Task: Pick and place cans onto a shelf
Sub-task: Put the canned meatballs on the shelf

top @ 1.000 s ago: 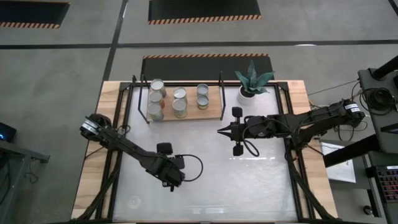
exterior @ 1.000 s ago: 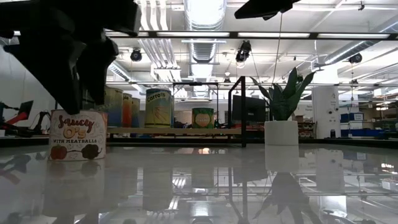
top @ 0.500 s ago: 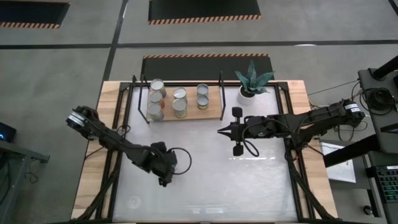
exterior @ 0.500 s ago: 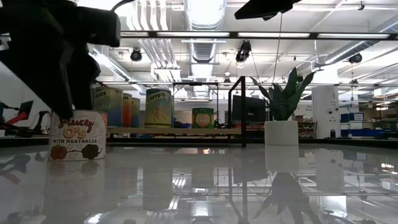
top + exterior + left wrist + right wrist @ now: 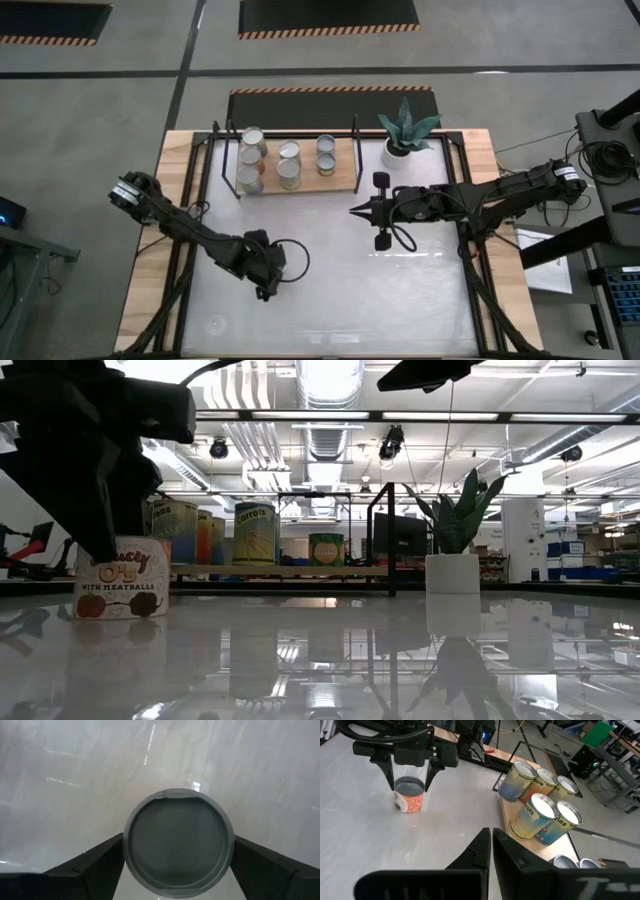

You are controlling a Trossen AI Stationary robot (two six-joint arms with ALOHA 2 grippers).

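Can (image 5: 178,842) between left tool (image 5: 177,862) fingers — upright, on table (image 5: 400,290).

1. A white pot (image 5: 398,150) with a spiky green plant (image 5: 407,126) stands on the glossy white tabletop (image 5: 400,290), just beyond the right end effector (image 5: 352,211).
2. Striped floor markings (image 5: 330,32) lie farther off.

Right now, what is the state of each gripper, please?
Left gripper: open, fingers on either side of the can on the table, not yet gripping.
Right gripper: shut, holding nothing.

Red-and-white labelled can (image 5: 123,577), black pincer (image 5: 408,767).
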